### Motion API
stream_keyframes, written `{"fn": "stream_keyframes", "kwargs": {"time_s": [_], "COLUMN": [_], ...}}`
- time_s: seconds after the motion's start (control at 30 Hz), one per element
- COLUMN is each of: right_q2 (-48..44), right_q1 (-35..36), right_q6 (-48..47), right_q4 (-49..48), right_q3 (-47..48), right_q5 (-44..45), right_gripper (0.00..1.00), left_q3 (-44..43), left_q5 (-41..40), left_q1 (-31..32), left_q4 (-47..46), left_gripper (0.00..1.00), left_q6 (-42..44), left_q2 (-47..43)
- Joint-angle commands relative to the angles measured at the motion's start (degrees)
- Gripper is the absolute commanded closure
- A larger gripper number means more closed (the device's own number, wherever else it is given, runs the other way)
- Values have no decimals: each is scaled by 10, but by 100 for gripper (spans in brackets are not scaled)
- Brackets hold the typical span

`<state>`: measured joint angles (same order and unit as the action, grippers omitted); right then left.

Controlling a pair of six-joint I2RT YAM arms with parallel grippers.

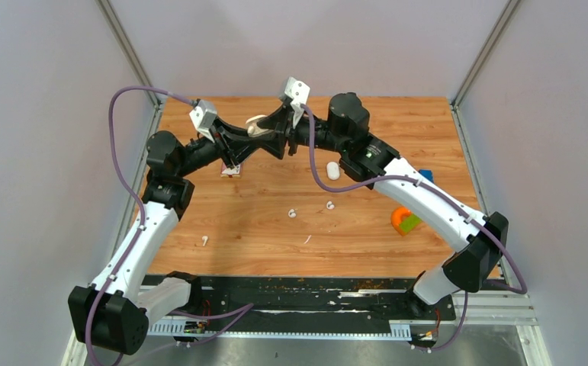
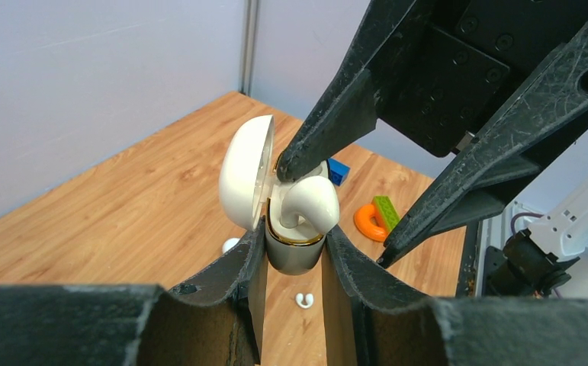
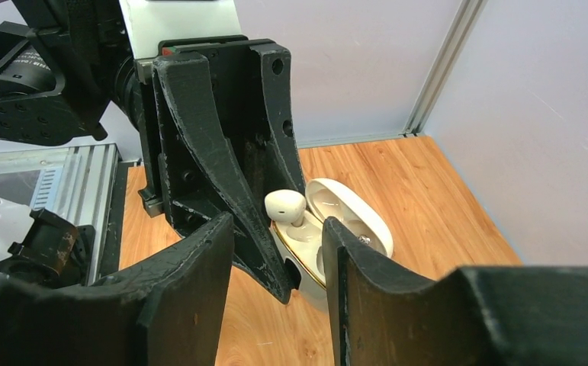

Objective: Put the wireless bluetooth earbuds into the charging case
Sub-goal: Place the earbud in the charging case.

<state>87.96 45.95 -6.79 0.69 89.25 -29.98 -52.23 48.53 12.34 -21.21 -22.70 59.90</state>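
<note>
Worktop (image 1: 260,255) of pale wood carries everything, with grey walls around it. Two arms reach over it from the near edge, the left arm (image 1: 142,236) and the right arm (image 1: 428,198), and their tips meet above the far middle of the wood.

The left pincer (image 2: 294,242) is pinching the one charging case (image 2: 292,263) by its lower body. It holds the case upright off the wood with the lid (image 2: 241,175) swung open to one side. The right pincer (image 3: 277,229) is spread. In the left wrist view one of its fingertips (image 2: 290,164) sits at the top of the case, right by the lid's inner face, and the other hangs well apart. Whether that near fingertip touches anything I cannot tell.

Three toy pieces lie on the right side: one orange ring (image 1: 399,217) touching one green brick (image 1: 412,223), and one blue brick (image 1: 425,175) partly hidden beside the right arm. One white oval piece (image 1: 333,171) lies near the right arm's purple cable.

One seated earbud (image 2: 310,202) stands in the case, stem down in a well, rounded head above the gold rim. Three tiny loose ones lie on bare wood: a middle earbud (image 1: 292,214), a right-hand earbud (image 1: 330,205) near it, and a near-left earbud (image 1: 204,241) well apart from both. One thin white sliver (image 1: 306,239) lies nearer the arm bases than the middle pair
</note>
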Motion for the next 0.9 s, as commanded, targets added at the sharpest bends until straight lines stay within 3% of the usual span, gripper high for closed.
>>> {"fn": "stream_keyframes", "kwargs": {"time_s": [0.0,0.4,0.63,0.87], "right_q2": [-25,36,66,88], "right_q1": [2,15,37,45], "right_q6": [9,10,4,-6], "right_q4": [25,203,230,254], "right_q3": [43,172,206,233], "right_q5": [4,117,158,157], "right_gripper": [53,55,62,62], "left_q3": [-2,22,23,26], "left_q5": [-11,-54,-67,-71], "left_q1": [-2,-2,-2,-2], "left_q4": [-21,-13,1,4], "left_gripper": [100,100,100,100], "left_q6": [7,39,50,54], "left_q2": [-7,0,-4,-7]}}
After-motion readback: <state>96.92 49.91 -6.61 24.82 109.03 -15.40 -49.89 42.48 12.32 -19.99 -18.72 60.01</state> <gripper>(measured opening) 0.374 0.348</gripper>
